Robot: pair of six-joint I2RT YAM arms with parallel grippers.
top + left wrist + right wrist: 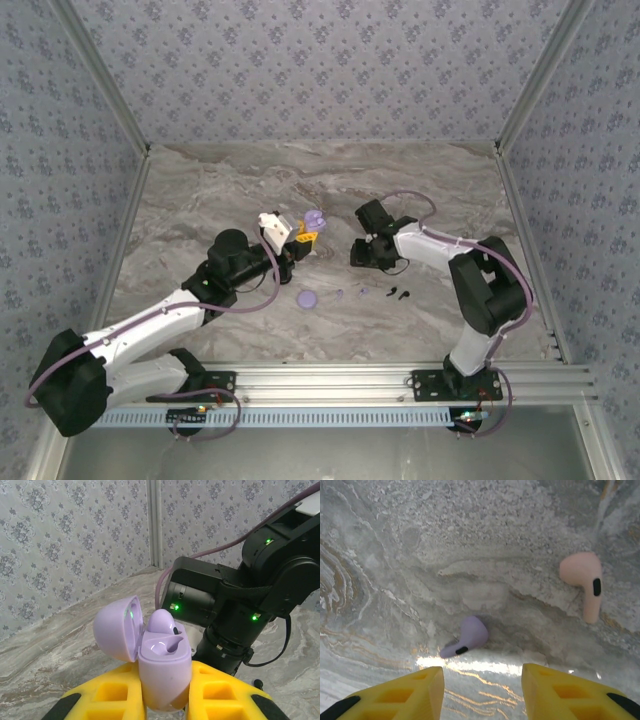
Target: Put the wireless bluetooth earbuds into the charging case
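Yellow left claw (165, 696) of mine clamps the purple charging case (163, 666), lid up, one earbud (162, 623) seated. Right of the case, my right claw (482, 690) gapes over a loose purple earbud (468, 637), a pink earbud (582, 576) nearby.

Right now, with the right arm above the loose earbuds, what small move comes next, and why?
Probably lower the right gripper forward until its open jaws straddle the small pale purple earbud, which lies loose on the marble table just beyond them. The left gripper holds the open lilac charging case, one socket apparently free.
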